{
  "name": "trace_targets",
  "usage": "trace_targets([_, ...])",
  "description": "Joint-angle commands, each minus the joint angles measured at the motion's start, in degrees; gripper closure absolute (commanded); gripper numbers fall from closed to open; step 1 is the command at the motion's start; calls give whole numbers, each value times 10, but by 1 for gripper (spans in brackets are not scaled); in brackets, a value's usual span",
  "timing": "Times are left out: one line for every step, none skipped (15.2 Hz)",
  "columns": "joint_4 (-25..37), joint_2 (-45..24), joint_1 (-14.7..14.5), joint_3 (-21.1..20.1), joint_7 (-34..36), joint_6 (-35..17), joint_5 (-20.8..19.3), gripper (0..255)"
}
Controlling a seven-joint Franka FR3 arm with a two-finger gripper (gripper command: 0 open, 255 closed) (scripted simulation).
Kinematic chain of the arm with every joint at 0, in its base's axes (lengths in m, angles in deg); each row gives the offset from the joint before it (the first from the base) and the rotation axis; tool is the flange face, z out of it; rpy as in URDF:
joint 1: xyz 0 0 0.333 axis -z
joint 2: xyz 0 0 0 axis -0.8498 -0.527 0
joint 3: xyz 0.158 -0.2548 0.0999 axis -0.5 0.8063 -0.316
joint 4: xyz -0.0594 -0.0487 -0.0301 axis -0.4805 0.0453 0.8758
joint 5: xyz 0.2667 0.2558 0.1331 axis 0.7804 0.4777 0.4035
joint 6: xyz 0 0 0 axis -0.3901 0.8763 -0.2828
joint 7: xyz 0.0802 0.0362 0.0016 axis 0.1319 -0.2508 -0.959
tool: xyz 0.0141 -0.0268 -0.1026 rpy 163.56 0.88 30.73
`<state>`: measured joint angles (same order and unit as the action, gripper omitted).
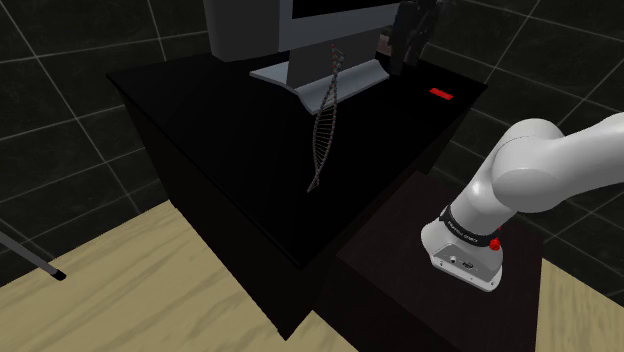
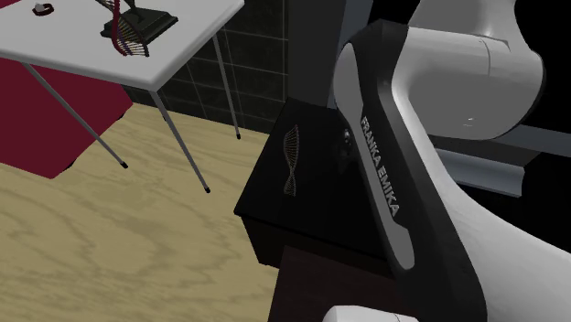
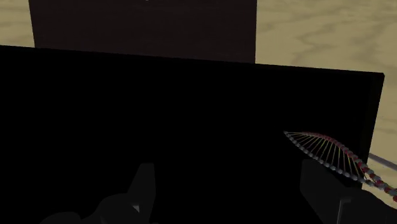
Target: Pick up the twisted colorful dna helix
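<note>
The DNA helix (image 1: 324, 128) is a thin twisted ladder with grey rungs and reddish strands. It lies flat on the black cabinet top (image 1: 220, 120), running from the monitor's foot toward the cabinet's front edge. The second exterior view shows the helix (image 2: 291, 160) on that same dark top. My black gripper (image 1: 402, 55) hangs above the cabinet's back, beside the monitor and well away from the helix's middle. In the wrist view the gripper (image 3: 232, 191) is open with nothing between its fingers, and one end of the helix (image 3: 331, 153) lies just outside one finger (image 3: 321, 188).
A grey monitor (image 1: 290, 30) on a flat foot (image 1: 315, 75) stands at the cabinet's back. A small red tag (image 1: 441, 94) lies near it. A white folding table (image 2: 183, 46) carries another helix model (image 2: 123, 32) on a dark base. Light wood floor surrounds the cabinet.
</note>
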<state>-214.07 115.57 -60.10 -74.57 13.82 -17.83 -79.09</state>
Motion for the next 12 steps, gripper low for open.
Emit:
trace_targets([18,-12,-3,-22,37,-3,24,0])
trace_targets([29,-18,-4,-32,54,-4,34,0])
trace_targets([41,-24,-5,-42,72,-4,44,0])
trace_targets([53,-31,-6,-53,89,-5,53,0])
trace_targets([65,-38,-6,-63,107,-6,62,0])
trace_targets([79,-46,-7,-73,124,-7,70,0])
trace_targets([92,-55,-6,-83,142,-9,78,0])
trace_targets([107,-64,-6,-94,159,-10,85,0])
trace_targets([122,-74,-5,-104,177,-12,92,0])
trace_targets([137,-84,-4,-114,194,-14,98,0])
trace_targets([153,-94,-3,-125,212,-16,103,0])
trace_targets([170,-106,-2,-135,230,-18,107,0])
